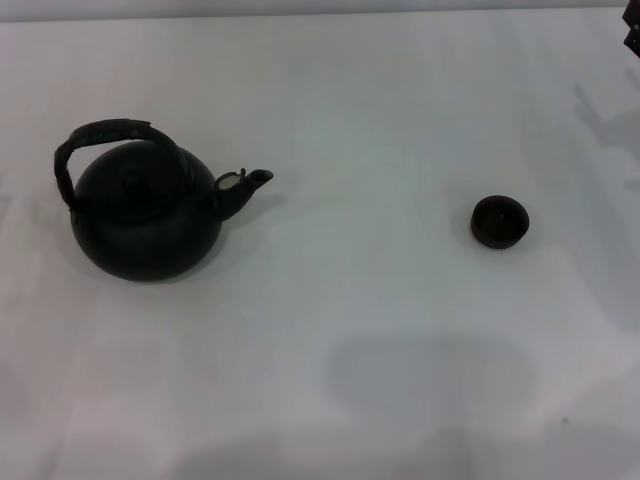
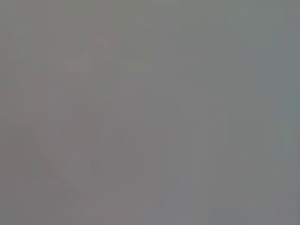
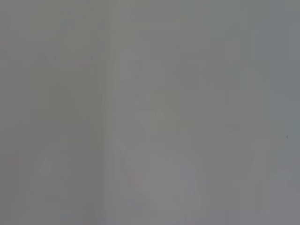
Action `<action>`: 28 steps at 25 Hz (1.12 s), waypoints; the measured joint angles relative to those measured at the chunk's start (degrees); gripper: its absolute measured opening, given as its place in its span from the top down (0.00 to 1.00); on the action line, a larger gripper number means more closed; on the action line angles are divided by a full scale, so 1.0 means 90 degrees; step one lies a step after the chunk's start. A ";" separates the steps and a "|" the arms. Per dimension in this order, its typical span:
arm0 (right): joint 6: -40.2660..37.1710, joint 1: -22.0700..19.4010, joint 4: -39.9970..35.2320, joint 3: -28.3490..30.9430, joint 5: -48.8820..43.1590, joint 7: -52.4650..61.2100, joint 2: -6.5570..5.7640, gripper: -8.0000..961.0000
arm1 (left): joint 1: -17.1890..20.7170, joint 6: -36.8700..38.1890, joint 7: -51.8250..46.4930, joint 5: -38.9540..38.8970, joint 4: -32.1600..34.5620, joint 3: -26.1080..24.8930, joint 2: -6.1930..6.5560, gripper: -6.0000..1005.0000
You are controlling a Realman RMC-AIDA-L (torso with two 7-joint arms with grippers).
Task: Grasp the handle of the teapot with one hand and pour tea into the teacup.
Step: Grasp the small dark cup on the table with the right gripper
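The round matte black teapot (image 1: 145,215) with its arched wrapped handle (image 1: 105,135) sits on the robot's left of the white bench (image 1: 350,330), spout aimed at the small dark teacup (image 1: 499,221) well apart, favouring the left arm; neither arm's jaws show, so their state cannot be told.

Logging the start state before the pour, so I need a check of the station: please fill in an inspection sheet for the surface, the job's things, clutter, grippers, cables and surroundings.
Surface: white table, bare and smooth, with soft shadows at the near edge.
Job's things: black teapot upright on the robot's left, its spout pointing toward the teacup; the handle arches over the lid, ungrasped. The teacup stands upright on the right, well apart from the teapot.
Clutter: nothing seen.
Grippers: neither gripper is in view; only a dark part shows at the far right corner.
Cables: nothing seen.
Surroundings: both wrist views show only blank grey.
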 joint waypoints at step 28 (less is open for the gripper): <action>0.0003 0.0015 0.0121 -0.0060 -0.0317 0.0261 -0.0085 0.12 | 0.0010 0.0001 -0.0004 0.0013 0.0000 -0.0004 0.0020 0.12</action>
